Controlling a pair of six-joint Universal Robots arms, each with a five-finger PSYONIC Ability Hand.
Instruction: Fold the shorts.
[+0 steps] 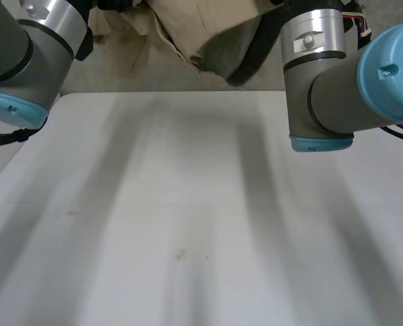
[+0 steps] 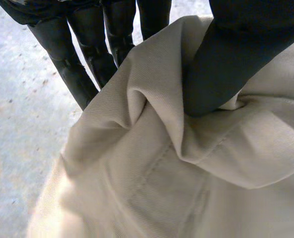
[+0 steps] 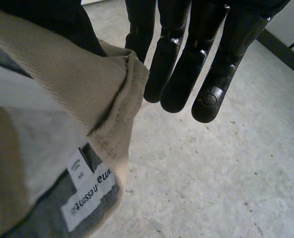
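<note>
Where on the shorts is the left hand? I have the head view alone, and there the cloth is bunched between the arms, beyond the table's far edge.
Observer: The left hand pinches a bunched fold of the beige shorts between its thumb and straight fingers.
Operator: And the right one?
Observer: The right hand has the end of the waistband between its thumb and straight fingers.
Operator: Which face of the cloth shows there?
Observer: The inside. A white label sits on grey lining next to the waistband.
</note>
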